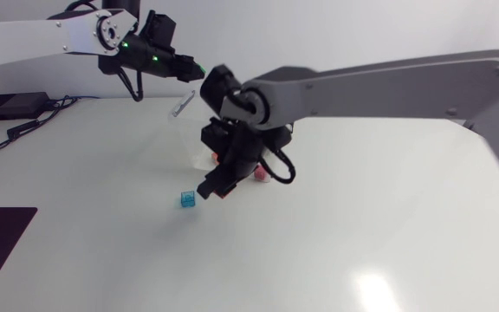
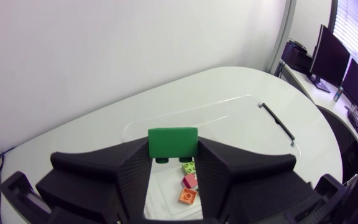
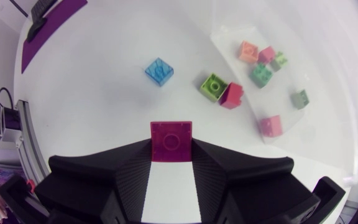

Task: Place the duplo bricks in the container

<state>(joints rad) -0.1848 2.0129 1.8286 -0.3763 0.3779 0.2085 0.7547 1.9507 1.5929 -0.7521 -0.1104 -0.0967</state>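
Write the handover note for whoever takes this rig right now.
Left gripper: shut on a green brick, held above the clear container.
Right gripper: shut on a magenta brick, low over the table beside the container.
Done: several bricks lie in the container, among them an orange brick and a teal brick.
Left: drop both held bricks in. Then collect the blue brick, lime brick and red brick, which appear to lie on the table outside its wall.
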